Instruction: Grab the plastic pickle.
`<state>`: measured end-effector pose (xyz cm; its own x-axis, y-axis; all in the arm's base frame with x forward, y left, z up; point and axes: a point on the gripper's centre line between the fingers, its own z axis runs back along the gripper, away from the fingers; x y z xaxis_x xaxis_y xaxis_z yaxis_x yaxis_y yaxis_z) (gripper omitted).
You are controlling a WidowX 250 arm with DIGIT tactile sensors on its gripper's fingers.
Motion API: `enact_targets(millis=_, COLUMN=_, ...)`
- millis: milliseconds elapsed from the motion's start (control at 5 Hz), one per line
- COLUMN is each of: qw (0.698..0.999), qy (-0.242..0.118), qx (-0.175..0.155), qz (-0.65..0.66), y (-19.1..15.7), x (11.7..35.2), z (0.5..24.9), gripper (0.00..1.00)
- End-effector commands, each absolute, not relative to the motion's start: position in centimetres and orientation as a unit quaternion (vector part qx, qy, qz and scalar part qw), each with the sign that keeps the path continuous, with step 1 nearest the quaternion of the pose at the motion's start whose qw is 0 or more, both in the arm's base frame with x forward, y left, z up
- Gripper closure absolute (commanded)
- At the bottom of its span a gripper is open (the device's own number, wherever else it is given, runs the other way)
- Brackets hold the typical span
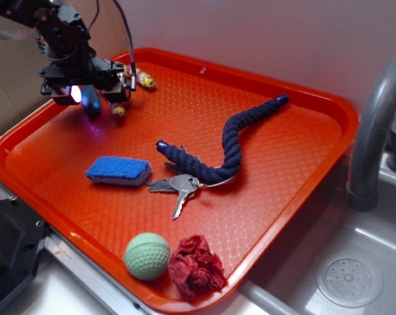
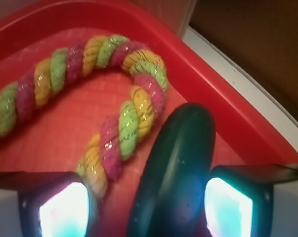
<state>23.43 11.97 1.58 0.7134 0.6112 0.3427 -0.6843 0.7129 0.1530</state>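
I count one plastic pickle [image 2: 176, 173], one blue sponge [image 1: 119, 170], one pale green ball [image 1: 147, 256], one crumpled red cloth [image 1: 196, 266], one navy rope [image 1: 232, 142], one striped rope [image 2: 114, 94] and a bunch of keys [image 1: 179, 188] on the orange tray [image 1: 303, 170]. I can read no writing anywhere. My pincer [image 1: 92, 100] sits at the tray's far left corner, its jaws spread. The pickle lies between them, closer to the right finger [image 2: 237, 202] in my wrist view; I cannot tell if either touches it.

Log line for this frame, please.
hand open astride plastic pickle | pickle beside striped rope | far-left corner of red tray | not grasped
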Motion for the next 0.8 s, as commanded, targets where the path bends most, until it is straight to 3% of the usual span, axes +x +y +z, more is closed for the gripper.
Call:
enact_targets(millis=0, qw=0.914, qy=-0.076, qx=0.168, qz=0.361, y=13.0, x=22.9, z=-1.4, gripper=1.00)
enact_targets(millis=600, qw=0.916, qy=-0.109, qx=0.159, qz=0.351, y=12.0, x=22.2, z=0.4, gripper=1.00)
